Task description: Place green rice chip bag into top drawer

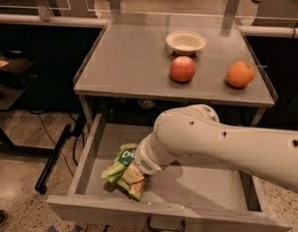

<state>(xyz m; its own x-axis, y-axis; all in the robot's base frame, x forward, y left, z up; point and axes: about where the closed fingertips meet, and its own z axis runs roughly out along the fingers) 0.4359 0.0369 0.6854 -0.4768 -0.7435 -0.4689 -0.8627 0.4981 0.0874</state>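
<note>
The top drawer (98, 146) stands pulled out under the grey table, its metal loop handle (166, 224) at the front. The green rice chip bag (121, 167) is crumpled inside the drawer at its left front. My white arm reaches down into the drawer from the right. My gripper (134, 174) is at the bag, mostly hidden behind the wrist and the bag.
On the grey table top (125, 57) stand a white bowl (186, 42), a red apple (182, 69) and an orange (240, 74). A black stand leg (54, 156) lies on the floor left of the drawer. More tables stand behind.
</note>
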